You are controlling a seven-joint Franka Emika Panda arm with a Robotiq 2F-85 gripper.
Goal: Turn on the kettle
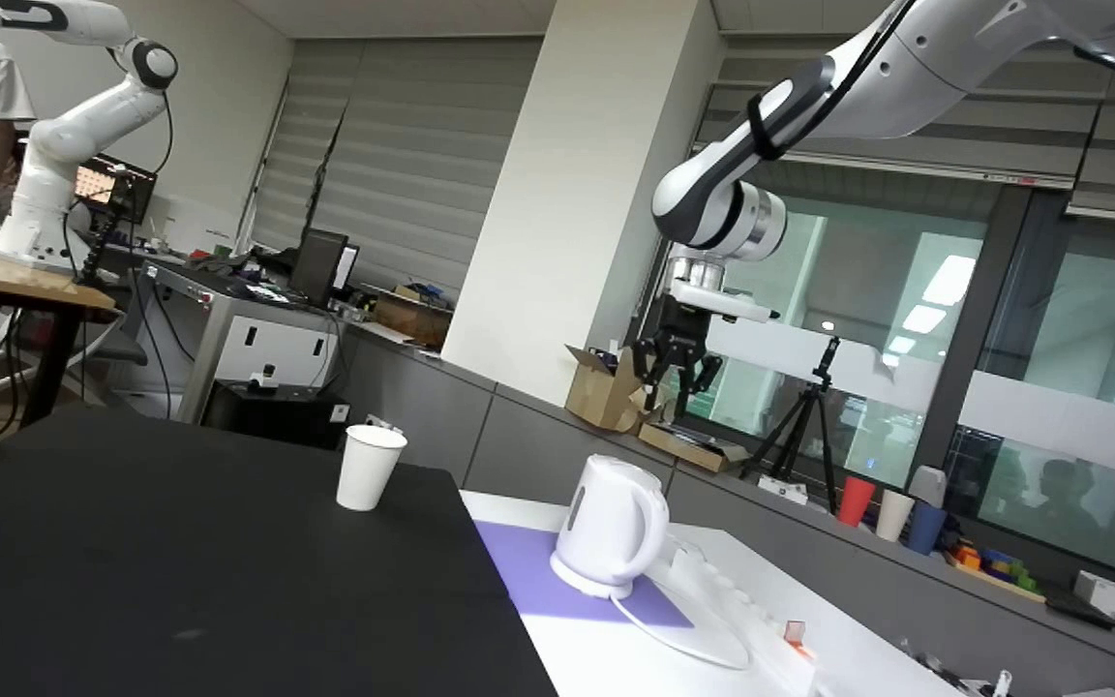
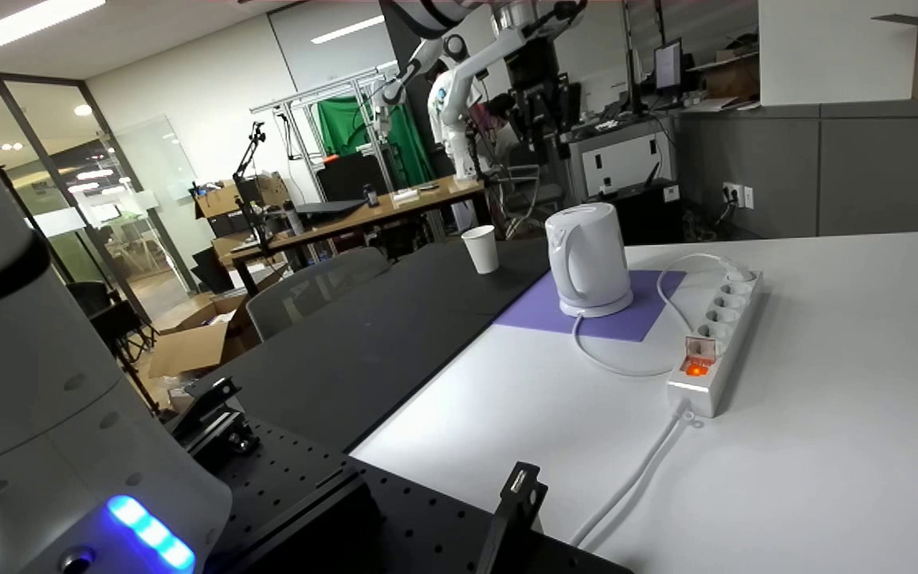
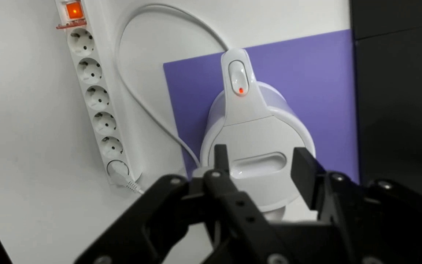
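Observation:
The white kettle (image 1: 604, 518) stands upright on a purple mat (image 1: 528, 571); it also shows in an exterior view (image 2: 593, 259). In the wrist view I look down on the kettle (image 3: 245, 137). Its handle top carries a switch (image 3: 238, 77) with a small red mark at the end nearer the lid. My gripper (image 1: 674, 392) hangs pointing down, well above the kettle and not touching it; an exterior view also shows it (image 2: 543, 135). In the wrist view the gripper (image 3: 260, 163) is open, its fingertips apart over the lid recess, with nothing between them.
A white power strip (image 2: 718, 335) with a lit orange switch lies beside the kettle, joined by a cord. A white paper cup (image 1: 370, 469) stands on the black table (image 1: 180, 581). The white table (image 2: 849, 383) holds the mat and strip.

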